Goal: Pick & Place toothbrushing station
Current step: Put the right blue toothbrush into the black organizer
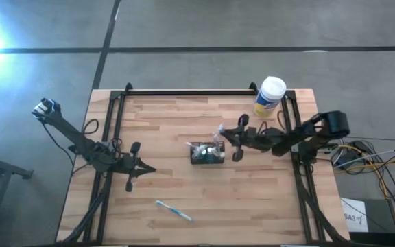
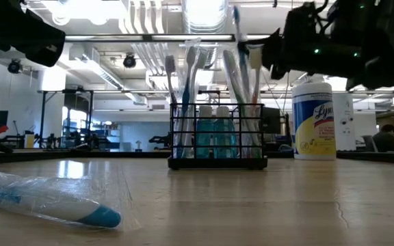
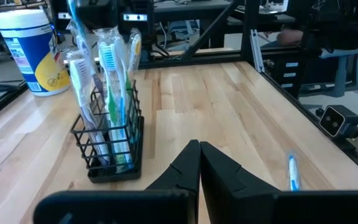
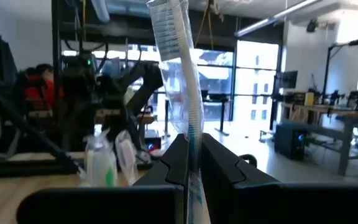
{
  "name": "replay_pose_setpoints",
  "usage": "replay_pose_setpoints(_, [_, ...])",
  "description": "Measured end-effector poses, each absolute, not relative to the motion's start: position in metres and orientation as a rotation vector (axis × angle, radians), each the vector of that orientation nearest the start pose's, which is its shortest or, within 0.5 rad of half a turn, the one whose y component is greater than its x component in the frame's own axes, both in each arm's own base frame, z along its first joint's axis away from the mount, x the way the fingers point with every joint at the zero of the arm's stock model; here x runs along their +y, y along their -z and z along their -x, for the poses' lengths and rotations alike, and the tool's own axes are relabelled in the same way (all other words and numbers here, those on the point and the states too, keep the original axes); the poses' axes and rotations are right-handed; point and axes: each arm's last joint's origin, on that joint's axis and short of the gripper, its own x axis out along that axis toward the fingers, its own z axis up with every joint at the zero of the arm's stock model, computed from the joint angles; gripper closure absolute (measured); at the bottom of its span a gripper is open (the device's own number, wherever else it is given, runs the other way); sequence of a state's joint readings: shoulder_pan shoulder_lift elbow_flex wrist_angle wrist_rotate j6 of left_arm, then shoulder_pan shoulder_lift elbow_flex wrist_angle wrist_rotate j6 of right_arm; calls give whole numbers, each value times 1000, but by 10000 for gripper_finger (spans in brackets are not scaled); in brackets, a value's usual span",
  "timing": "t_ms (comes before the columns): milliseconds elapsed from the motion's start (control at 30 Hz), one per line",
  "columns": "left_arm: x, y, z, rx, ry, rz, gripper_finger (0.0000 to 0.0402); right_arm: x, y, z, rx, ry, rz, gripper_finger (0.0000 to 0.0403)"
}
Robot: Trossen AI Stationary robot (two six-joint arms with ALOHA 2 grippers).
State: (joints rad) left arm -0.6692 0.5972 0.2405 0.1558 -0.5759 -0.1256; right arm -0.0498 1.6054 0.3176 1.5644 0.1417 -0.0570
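Risk first: left gripper (image 1: 147, 169) poses little risk. It hangs well clear of the station (image 1: 207, 154), fingers pressed together on nothing, with a loose wrapped brush (image 1: 175, 210) on the table (image 1: 252, 206) off to its side, untouched.

The trouble is on the right. Right gripper (image 1: 223, 138) is clamped on a wrapped toothbrush (image 4: 182, 93) that stands up between its fingers, and the crinkly plastic sleeve looks slippery. My guess is the brush could twist or slide in the pinch while being lowered. The station is just beside this gripper's tip and already crowded with upright brushes (image 2: 211, 102), so the held one could snag a neighbour's wrapper, miss a slot, or nudge the light wire rack across the table. A hard push might tip it.

A wipes canister (image 1: 269, 95) stands behind the right arm, near enough to be clipped on a wide pull-back.
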Motion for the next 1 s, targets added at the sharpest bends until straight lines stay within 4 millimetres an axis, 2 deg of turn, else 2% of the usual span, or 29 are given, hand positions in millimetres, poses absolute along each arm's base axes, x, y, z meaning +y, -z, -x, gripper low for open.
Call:
replay_pose_setpoints(167, [-76, -204, -121, 169, 83, 11, 388, -15, -161, -268, -224, 183, 37, 385])
replay_pose_setpoints(300, [-76, -204, -122, 169, 82, 19, 388, -15, -157, -275, -210, 200, 47, 385])
replay_pose_setpoints(800, [-76, -204, -122, 169, 83, 25, 388, 14, -148, -261, -148, 365, 56, 385])
replay_pose_setpoints(1000, [-76, -204, -122, 169, 82, 42, 388, 15, -143, -256, -122, 370, 67, 385])
